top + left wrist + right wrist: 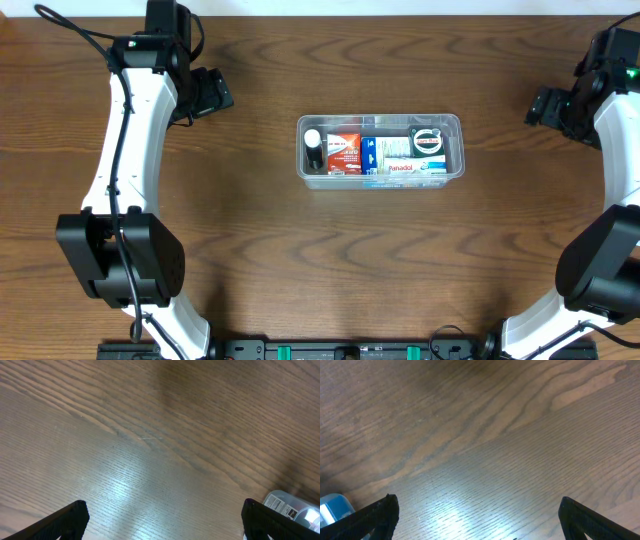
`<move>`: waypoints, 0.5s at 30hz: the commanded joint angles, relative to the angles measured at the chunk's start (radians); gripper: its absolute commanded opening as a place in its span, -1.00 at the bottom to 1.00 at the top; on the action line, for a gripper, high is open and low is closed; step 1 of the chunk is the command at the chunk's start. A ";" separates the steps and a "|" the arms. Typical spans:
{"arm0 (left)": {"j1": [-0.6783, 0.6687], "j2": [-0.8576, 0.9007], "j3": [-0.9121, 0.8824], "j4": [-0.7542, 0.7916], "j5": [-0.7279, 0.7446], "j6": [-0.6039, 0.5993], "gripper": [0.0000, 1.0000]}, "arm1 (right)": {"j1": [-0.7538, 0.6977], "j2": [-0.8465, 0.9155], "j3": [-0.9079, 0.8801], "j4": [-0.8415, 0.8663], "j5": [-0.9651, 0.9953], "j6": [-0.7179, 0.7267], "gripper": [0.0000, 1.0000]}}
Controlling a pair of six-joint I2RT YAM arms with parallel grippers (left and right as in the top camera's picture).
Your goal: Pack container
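Overhead view: clear rectangular plastic container (380,118), holding small boxes (343,150), sits mid dark wooden tabletop (250,250), well apart from left gripper (162,509) and right gripper (477,504), both with fingers spread wide.

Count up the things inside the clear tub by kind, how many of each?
Inside the container, as far as the overhead view shows:
Boxes: 4 (red box, blue carton, Panadol box, dark green box with a round white logo)
Dark bottle with a white cap: 1
Total: 5
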 commanded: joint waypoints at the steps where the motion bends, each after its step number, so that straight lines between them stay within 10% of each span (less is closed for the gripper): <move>1: 0.003 -0.019 0.028 -0.005 -0.012 0.006 0.96 | -0.005 -0.005 0.010 -0.001 0.005 -0.011 0.98; 15: 0.003 -0.019 0.028 -0.005 -0.012 0.006 0.96 | 0.142 -0.199 0.010 -0.002 0.006 -0.011 0.99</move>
